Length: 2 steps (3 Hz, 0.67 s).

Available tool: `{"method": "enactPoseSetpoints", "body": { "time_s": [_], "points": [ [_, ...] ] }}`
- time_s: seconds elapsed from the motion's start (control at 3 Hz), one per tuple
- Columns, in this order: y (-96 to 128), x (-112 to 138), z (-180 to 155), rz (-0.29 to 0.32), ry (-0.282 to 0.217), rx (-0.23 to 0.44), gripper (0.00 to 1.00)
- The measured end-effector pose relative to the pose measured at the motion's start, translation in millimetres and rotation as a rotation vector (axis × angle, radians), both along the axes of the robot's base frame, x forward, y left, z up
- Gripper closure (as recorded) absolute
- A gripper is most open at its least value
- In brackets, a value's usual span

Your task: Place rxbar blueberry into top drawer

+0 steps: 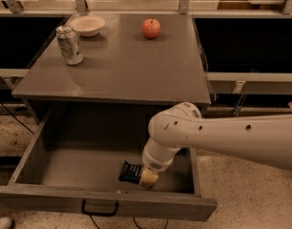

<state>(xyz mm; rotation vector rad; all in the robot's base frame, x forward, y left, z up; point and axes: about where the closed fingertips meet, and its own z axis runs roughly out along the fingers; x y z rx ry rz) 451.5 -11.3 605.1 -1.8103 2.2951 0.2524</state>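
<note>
**The bar was down in the drawer**

We saw the rxbar blueberry (130,172) lying flat on the floor of the top drawer (65,168). The drawer was pulled out from under the front edge of the bench (127,73). The bar lay nearer the bench's front right corner than its front left one.

We think the bar is light and thin. Its wrapper looked smooth, so it may slip. It may also crinkle or bend if squeezed hard. The best place to take it is across its short width, near the middle, with a soft squeeze.

The arm (227,137) stretched in from the right, past the front right corner of the bench, and bent down into the drawer. The pincer (148,179) pointed straight down at the right end of the bar, touching it or just beside it. We could not tell if the pincer was holding the bar or had let it go.

The apple (151,28) stood near the back edge of the bench.
</note>
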Motion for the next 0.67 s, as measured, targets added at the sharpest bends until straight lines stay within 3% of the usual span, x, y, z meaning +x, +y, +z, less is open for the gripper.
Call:
{"method": "enactPoseSetpoints", "body": {
  "time_s": [0.33,0.67],
  "points": [
    [0.0,0.0,0.0,0.0,0.0,0.0,0.0],
    [0.0,0.0,0.0,0.0,0.0,0.0,0.0]
  ]
}}
